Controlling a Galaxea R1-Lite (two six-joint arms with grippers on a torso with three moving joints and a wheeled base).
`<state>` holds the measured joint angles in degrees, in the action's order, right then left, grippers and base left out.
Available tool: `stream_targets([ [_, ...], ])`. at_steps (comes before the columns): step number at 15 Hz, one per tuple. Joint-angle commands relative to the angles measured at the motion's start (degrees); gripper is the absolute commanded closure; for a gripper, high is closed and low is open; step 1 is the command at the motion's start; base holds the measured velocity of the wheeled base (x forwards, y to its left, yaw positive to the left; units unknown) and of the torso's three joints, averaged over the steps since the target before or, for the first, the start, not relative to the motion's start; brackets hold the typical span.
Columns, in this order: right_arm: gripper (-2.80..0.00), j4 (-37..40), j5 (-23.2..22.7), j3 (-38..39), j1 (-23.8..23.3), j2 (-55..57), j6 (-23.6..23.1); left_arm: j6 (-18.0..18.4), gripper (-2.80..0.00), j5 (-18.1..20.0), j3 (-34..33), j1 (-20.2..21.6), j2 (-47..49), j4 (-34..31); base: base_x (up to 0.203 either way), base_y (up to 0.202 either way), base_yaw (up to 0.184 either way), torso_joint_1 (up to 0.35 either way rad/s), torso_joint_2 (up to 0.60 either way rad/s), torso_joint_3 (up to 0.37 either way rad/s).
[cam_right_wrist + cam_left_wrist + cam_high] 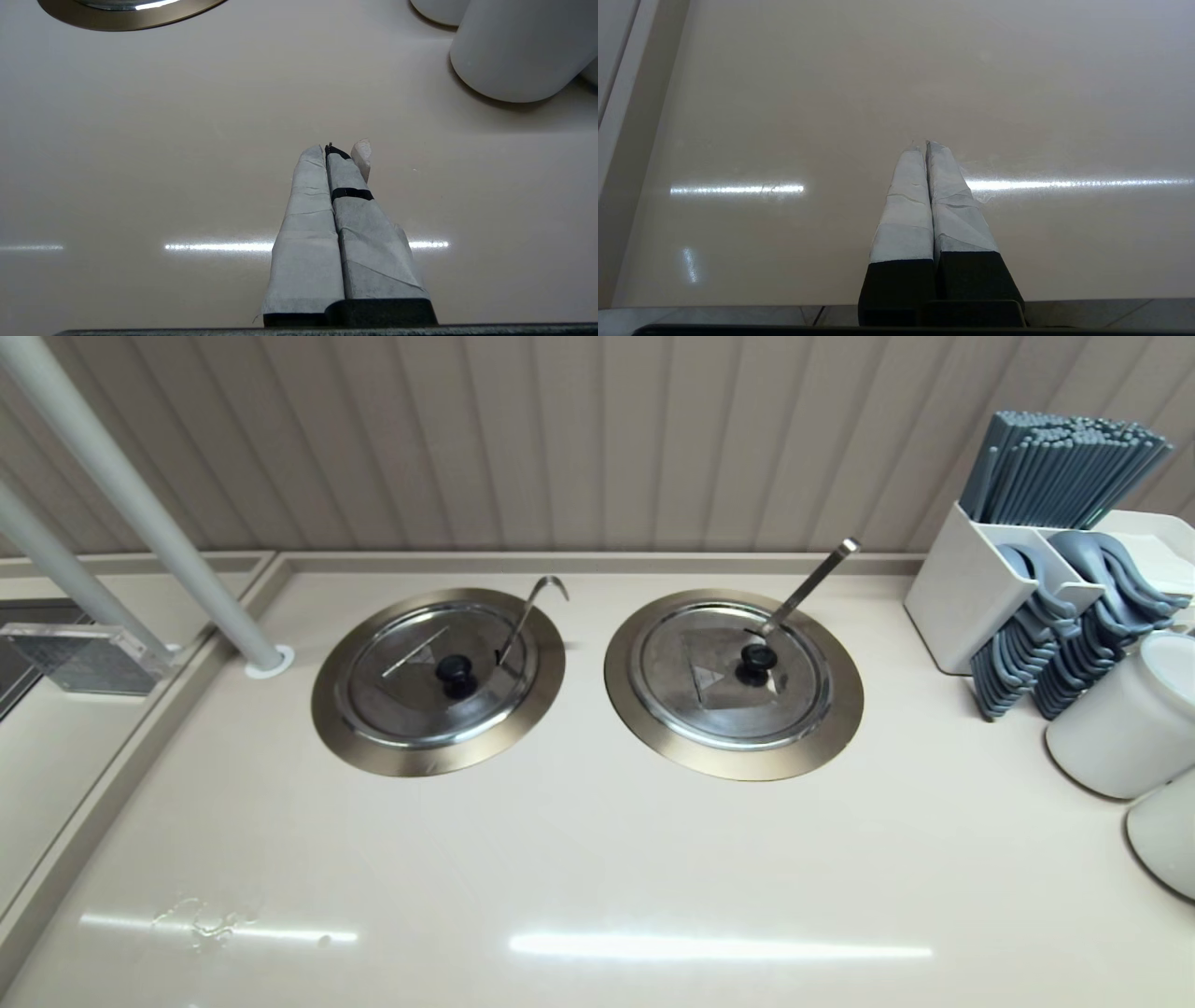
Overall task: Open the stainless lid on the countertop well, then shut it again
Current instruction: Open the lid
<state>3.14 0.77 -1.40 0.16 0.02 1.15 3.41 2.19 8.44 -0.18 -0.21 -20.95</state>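
Nearest the robot, the left gripper [926, 145] is being held above bare cream countertop [597, 859], its tape-wrapped fingers [906, 196] pressed together on nothing. The right gripper [332, 150] is likewise being held fully closed and empty over the counter, near a white cylindrical container [518, 51]. Neither arm is being shown in the head view. Farther back, the stainless lid [411, 695] is being kept seated on the countertop well [355, 737], the left of two wells, with a black knob [456, 674] at its centre and a hook-ended ladle handle [534, 607] passing through its edge. To its right, a second lidded well [644, 728] is being shown with a straight ladle handle [810, 583]. At far right, grey chopsticks [1055, 467] and spoons [1027, 644] are being stored in a white holder [962, 588].
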Motion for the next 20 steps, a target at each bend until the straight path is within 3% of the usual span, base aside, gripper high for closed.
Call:
stream_targets([
  [1, 0.00, 0.02, 0.02, 0.00, 0.02, -0.02, 0.00, 0.02, 0.00, 0.01, 0.00, 0.01, 0.21, -0.23, 0.000, 0.000, 0.000, 0.000, 0.00, 0.000],
  [7, 0.00, 0.02, 0.02, 0.00, 0.02, -0.02, 0.00, 1.52, 0.00, 0.53, 0.16, 0.01, 0.15, 0.23, 0.000, 0.000, 0.000, 0.000, 0.00, 0.000],
  [9, 0.00, 0.02, 0.00, 0.00, 0.02, -0.02, 0.00, 2.61, 0.00, 2.04, 3.39, 0.03, 2.89, 5.18, 0.000, 0.000, 0.000, 0.000, 0.00, 0.000],
  [16, 0.00, 0.02, 0.02, 0.00, 0.02, -0.02, 0.00, -1.36, 0.00, 4.20, 27.48, -0.24, 43.03, 18.12, 0.000, 0.000, 0.000, 0.000, 0.00, 0.000],
  [20, 0.00, 0.02, 0.02, 0.00, 0.02, -0.02, 0.00, -2.66, 0.00, 3.62, 37.52, -3.50, 63.86, 25.95, 0.000, 0.000, 0.000, 0.000, 0.00, 0.000],
])
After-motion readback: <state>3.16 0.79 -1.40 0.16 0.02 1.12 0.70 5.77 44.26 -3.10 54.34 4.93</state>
